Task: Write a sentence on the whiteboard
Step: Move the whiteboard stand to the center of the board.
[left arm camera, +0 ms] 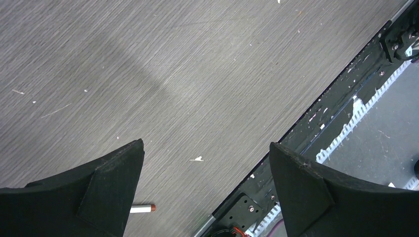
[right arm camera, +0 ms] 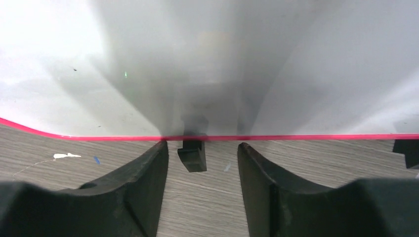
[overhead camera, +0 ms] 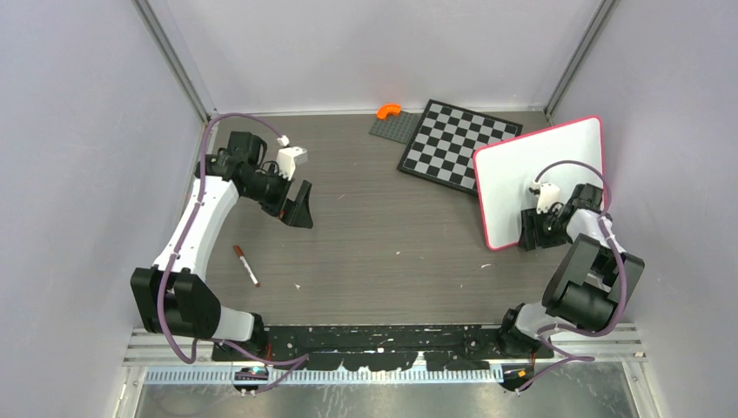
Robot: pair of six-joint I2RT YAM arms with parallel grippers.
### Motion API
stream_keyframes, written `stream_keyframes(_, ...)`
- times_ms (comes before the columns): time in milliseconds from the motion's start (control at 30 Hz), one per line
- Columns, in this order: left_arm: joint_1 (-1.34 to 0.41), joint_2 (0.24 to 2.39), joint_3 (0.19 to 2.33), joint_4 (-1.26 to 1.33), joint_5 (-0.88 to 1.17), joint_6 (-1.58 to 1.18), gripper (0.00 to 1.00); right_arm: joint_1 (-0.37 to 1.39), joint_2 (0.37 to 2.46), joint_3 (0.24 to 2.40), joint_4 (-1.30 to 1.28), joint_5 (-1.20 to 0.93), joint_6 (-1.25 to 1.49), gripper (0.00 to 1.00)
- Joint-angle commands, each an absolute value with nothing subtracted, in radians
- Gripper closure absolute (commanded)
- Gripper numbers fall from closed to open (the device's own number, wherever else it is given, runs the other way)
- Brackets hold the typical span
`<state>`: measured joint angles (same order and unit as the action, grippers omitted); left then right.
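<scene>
The whiteboard [overhead camera: 540, 165] lies at the right of the table, its white face blank; no sentence shows on it. My right gripper [overhead camera: 529, 231] is open at the board's near pink edge. In the right wrist view the board [right arm camera: 148, 74] fills the top, and one black clip foot [right arm camera: 192, 155] sits between the spread fingers of the gripper [right arm camera: 202, 148], untouched. My left gripper [overhead camera: 300, 209] is open and empty above the table at the left, as the left wrist view [left arm camera: 206, 145] confirms. A white marker with a red-brown cap [overhead camera: 245, 265] lies on the table near it; its tip also shows in the left wrist view [left arm camera: 143, 209].
A black-and-white chessboard [overhead camera: 457, 144] lies at the back, its right corner under the whiteboard. A grey plate [overhead camera: 390, 127] with an orange piece [overhead camera: 388, 110] sits beside it. The table's front rail [left arm camera: 316, 118] runs near the left gripper. Walls enclose three sides.
</scene>
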<state>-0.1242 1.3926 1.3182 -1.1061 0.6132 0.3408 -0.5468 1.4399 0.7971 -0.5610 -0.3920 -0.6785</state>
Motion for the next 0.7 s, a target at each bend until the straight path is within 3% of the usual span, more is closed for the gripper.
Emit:
stream_keyframes(0,-0.128,1.384,1.315,-1.075,0.622,0.363,0.0,-0.527,1.473,0.824,-0.493,-0.356,-0.638,0.47)
stream_keyframes(333,-0.127,1.372,1.307,-1.081,0.611,0.367,0.0,-0.528,1.422,0.774,-0.542,-0.342,-0.702,0.99)
stream_keyframes(667,-0.127,1.353,1.29,-1.083,0.601,0.378,0.0,-0.528,1.238,0.686,-0.819,-0.378,-0.913,1.0)
